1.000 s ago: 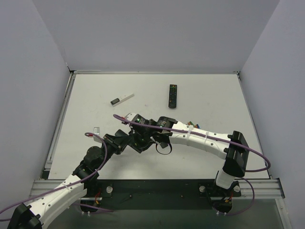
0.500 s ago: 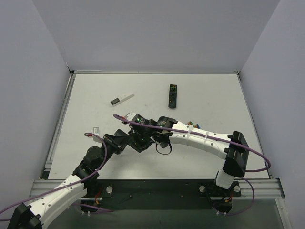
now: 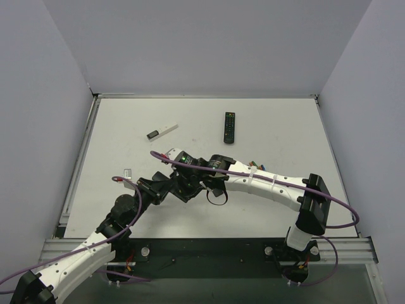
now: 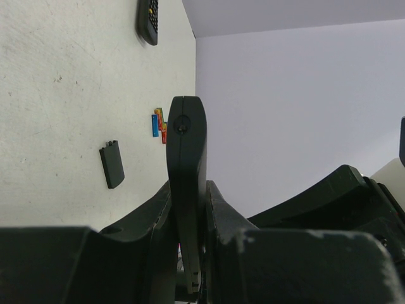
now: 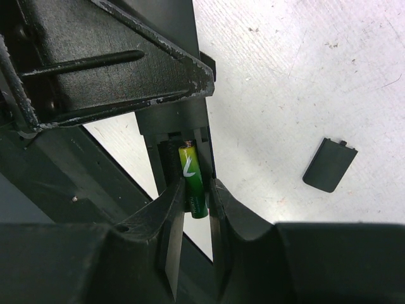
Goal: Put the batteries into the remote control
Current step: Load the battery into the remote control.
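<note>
My left gripper [image 4: 188, 202] is shut on the slim black remote control [image 4: 185, 149] and holds it on edge above the table. My right gripper [image 5: 194, 197] is slightly open over a green battery [image 5: 193, 177]. The battery's far end sits against the spring in the remote's open compartment [image 5: 177, 123]. The two grippers meet at the table's middle, the left [image 3: 169, 185] beside the right [image 3: 190, 180]. The black back cover [image 5: 329, 164] lies loose on the table and also shows in the left wrist view [image 4: 112, 164]. The other batteries [image 4: 159, 122] lie in a small coloured heap [image 3: 256, 166].
A longer black remote with coloured buttons [image 3: 229, 126] lies at the back, and its end shows in the left wrist view [image 4: 148, 19]. A thin white stick with a dark end [image 3: 162, 132] lies back left. A small pale item [image 3: 128, 172] lies near the left edge.
Both grippers have barely shifted. The left one's hold on the remote control is the same, and the right one has opened slightly.
</note>
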Controlling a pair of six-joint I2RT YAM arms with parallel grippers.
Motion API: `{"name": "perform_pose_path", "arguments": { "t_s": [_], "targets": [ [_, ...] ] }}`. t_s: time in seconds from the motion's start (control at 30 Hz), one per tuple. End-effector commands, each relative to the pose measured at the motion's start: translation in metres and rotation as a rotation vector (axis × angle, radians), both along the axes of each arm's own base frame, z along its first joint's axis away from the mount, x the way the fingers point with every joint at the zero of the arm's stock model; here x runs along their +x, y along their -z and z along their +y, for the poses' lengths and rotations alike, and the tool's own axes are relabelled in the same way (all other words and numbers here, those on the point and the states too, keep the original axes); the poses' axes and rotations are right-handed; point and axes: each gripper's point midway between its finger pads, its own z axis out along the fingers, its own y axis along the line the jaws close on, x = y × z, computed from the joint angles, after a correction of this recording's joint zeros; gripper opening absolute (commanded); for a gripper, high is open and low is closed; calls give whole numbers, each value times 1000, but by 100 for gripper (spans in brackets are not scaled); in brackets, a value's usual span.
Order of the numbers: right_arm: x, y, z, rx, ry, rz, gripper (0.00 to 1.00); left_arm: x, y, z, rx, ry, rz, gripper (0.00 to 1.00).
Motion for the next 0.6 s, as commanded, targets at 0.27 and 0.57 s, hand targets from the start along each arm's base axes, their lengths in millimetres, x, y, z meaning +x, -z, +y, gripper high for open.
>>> {"name": "perform_pose_path", "arguments": {
  "t_s": [0.27, 0.57],
  "targets": [
    [0, -18, -5, 19, 38, -45, 8, -2, -25, -1, -74, 10, -60, 0],
    [-5, -16, -4, 16, 54, -26, 2, -2, -26, 0, -77, 3, -65, 0]
  ]
}}
